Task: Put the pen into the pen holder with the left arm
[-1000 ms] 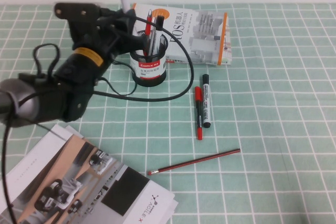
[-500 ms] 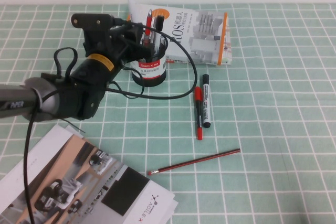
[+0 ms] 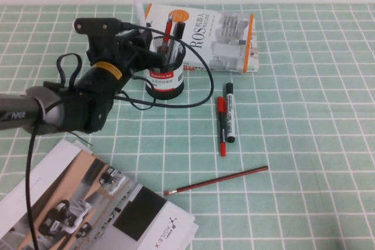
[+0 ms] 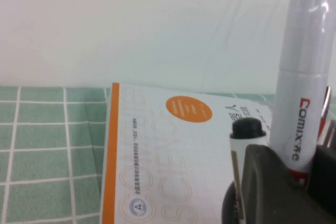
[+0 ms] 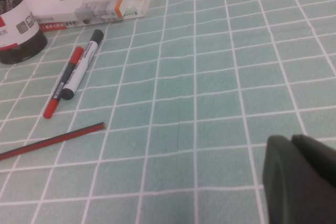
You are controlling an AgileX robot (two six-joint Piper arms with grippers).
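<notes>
My left gripper [image 3: 146,39] is shut on the pen [image 3: 137,5], a white marker that stands nearly upright. In the left wrist view the pen [image 4: 304,77] shows red lettering and sits between the two black fingers [image 4: 265,182]. The gripper hovers at the left rim of the pen holder [image 3: 167,77], a black mesh cup with a red label. The cup holds a red-capped pen and a black-capped pen [image 4: 247,128]. The held pen's lower end is hidden behind the gripper. My right gripper [image 5: 292,141] is shut and empty, low over the tablecloth, and is out of the high view.
A ROS book [image 3: 222,36] lies behind the holder. A black-capped white marker [image 3: 230,112] and a slim red pen [image 3: 221,124] lie right of it, with a red-black pencil [image 3: 220,181] nearer. An open magazine [image 3: 88,209] lies at front left. The arm's cable loops in front of the holder.
The left arm has come down and shifted slightly sideways. The white pen moved with it and now shows lower against the wall.
</notes>
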